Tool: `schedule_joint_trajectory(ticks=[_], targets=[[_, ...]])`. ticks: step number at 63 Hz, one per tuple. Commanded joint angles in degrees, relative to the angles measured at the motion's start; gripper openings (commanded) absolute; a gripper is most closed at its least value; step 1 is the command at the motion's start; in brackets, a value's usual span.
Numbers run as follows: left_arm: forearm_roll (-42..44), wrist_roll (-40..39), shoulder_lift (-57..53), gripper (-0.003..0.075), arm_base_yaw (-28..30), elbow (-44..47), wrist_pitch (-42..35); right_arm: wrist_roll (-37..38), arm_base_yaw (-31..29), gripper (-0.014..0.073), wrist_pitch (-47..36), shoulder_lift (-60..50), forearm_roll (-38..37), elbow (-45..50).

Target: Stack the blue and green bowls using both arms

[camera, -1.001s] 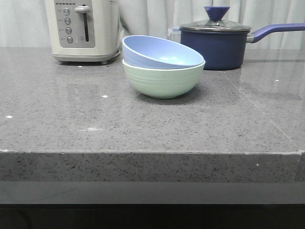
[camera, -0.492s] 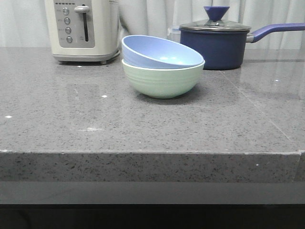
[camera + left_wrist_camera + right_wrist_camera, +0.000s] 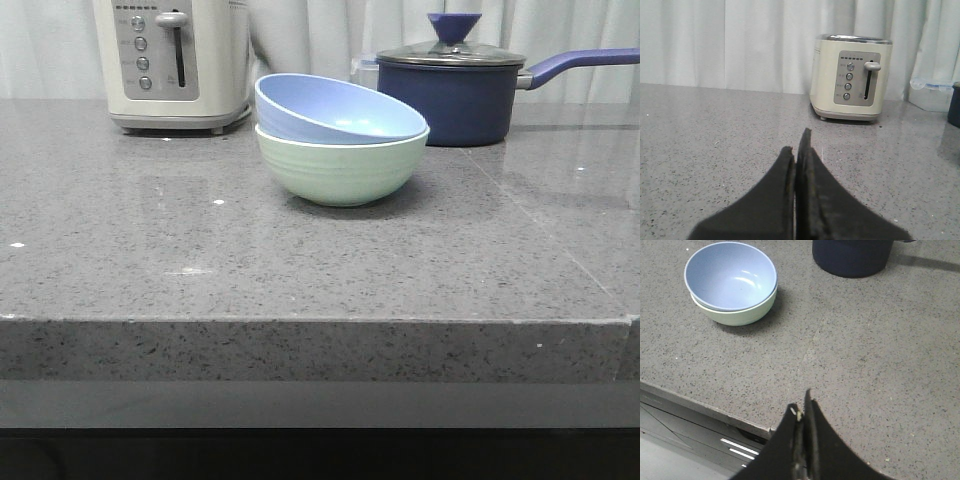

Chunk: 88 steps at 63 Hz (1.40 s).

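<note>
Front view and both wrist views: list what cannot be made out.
- Pale mint-green ridged bowl: its inside is hidden in every view by the pale periwinkle-blue matte bowl nested in it.
- Dark navy lidded saucepan: cut off by the right wrist view's edge.
- Left end effector, right end effector: absent from the front view.

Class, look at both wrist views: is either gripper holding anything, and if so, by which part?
Nothing is held. The left gripper and the right gripper are both shut on nothing, away from the bowls. The blue bowl sits tilted inside the green bowl.
</note>
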Motion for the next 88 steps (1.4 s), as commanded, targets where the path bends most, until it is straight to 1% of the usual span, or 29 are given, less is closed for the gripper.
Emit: schedule_joint_trajectory(ticks=[1, 47, 51, 57, 62, 68, 72, 78, 84, 88], targets=[[0.2, -0.5, -1.1, -0.0020, 0.1, 0.4, -4.5, -0.2, 0.0, -0.0054, -4.0, 0.2, 0.2, -1.3], [0.2, -0.5, -1.0, -0.0020, 0.1, 0.4, -4.5, -0.2, 0.0, -0.0054, -4.0, -0.1, 0.0, -0.9], [0.2, -0.5, -1.0, -0.0020, 0.1, 0.4, -4.5, -0.2, -1.8, -0.0054, -5.3, -1.4, -0.8, 0.7], [0.2, -0.5, -1.0, -0.0020, 0.1, 0.4, -4.5, -0.2, -6.2, -0.0054, -12.5, -4.9, -1.0, 7.5], [0.2, -0.5, -1.0, -0.0020, 0.1, 0.4, -4.5, -0.2, -8.5, -0.0054, -18.4, -9.1, -1.0, 14.2], [0.2, -0.5, -1.0, -0.0020, 0.1, 0.4, -4.5, -0.2, -10.7, -0.0054, -28.6, -15.0, -1.0, 23.1], [0.2, -0.5, -1.0, -0.0020, 0.1, 0.4, -4.5, -0.2, -11.5, -0.0054, -34.5, -18.6, -1.0, 29.3], [0.2, -0.5, -1.0, -0.0020, 0.1, 0.4, -4.5, -0.2, -12.2, -0.0054, -41.6, -23.9, -1.0, 36.2], [0.2, -0.5, -1.0, -0.0020, 0.1, 0.4, -4.5, -0.2, -12.2, -0.0054, -45.8, -28.2, -1.0, 41.3], [0.2, -0.5, -1.0, -0.0020, 0.1, 0.4, -4.5, -0.2, -12.2, -0.0054, -48.1, -28.9, -1.0, 43.6]])
